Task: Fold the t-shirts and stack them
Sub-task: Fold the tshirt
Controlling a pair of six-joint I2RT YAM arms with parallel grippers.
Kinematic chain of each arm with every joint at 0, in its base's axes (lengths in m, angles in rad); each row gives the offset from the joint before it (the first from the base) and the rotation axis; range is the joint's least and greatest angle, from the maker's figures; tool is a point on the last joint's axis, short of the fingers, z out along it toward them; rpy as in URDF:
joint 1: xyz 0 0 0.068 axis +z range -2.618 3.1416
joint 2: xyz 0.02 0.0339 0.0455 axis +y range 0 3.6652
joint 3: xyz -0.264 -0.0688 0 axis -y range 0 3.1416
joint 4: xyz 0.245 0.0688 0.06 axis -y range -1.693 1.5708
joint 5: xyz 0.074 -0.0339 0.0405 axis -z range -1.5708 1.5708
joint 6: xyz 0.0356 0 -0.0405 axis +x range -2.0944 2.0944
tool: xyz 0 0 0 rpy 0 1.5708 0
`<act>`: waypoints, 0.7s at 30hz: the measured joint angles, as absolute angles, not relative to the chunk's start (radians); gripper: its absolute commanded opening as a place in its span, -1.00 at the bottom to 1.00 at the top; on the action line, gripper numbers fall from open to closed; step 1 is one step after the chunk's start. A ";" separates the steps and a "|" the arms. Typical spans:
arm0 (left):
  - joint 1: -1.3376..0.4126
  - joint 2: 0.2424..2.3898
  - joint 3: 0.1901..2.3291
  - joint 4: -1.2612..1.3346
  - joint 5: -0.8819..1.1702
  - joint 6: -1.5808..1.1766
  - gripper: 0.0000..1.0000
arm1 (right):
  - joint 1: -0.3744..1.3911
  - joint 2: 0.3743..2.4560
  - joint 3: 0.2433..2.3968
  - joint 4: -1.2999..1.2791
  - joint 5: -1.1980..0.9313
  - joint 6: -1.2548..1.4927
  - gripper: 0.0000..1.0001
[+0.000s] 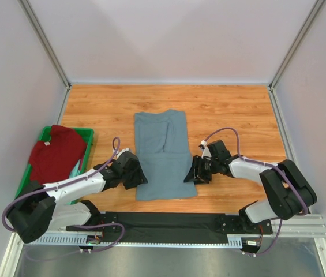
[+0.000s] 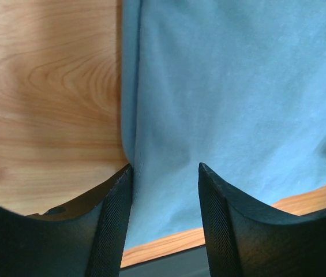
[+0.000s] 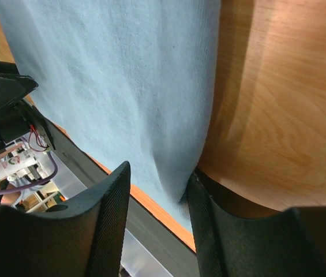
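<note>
A slate grey-blue t-shirt (image 1: pixel 164 154) lies folded into a long strip in the middle of the wooden table. My left gripper (image 1: pixel 135 176) is low at the strip's near left edge. In the left wrist view this gripper (image 2: pixel 165 167) stands open, with the shirt's folded edge (image 2: pixel 131 115) between its fingers. My right gripper (image 1: pixel 194 173) is at the near right edge. It is open too (image 3: pixel 158 170), and the shirt's edge (image 3: pixel 200 150) rests against its right finger (image 3: pixel 209 202). A dark red t-shirt (image 1: pixel 56 153) with a white neck label lies bunched in the bin.
The green plastic bin (image 1: pixel 87 134) stands at the table's left edge, beside the left arm. A black strip (image 1: pixel 168 222) runs along the near edge between the arm bases. White walls close in the left, back and right sides.
</note>
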State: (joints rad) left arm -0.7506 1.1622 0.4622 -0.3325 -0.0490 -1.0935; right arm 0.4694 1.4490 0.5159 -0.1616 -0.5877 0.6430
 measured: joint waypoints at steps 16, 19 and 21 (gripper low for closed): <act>-0.719 1.179 0.463 -0.355 -0.023 -1.100 -1.00 | 0.467 1.462 0.471 -0.091 -0.593 0.662 -1.00; -0.716 1.175 0.459 -0.355 -0.009 -1.100 -1.00 | 0.468 1.445 0.470 -0.112 -0.582 0.660 -1.00; -0.717 1.163 0.454 -0.361 0.010 -1.100 -1.00 | 0.469 1.419 0.462 -0.135 -0.570 0.656 -1.00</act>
State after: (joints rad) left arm -0.7166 1.1625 0.4541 -0.3607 0.0097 -1.1004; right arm 0.4686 1.4193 0.4618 -0.1352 -0.5697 0.6559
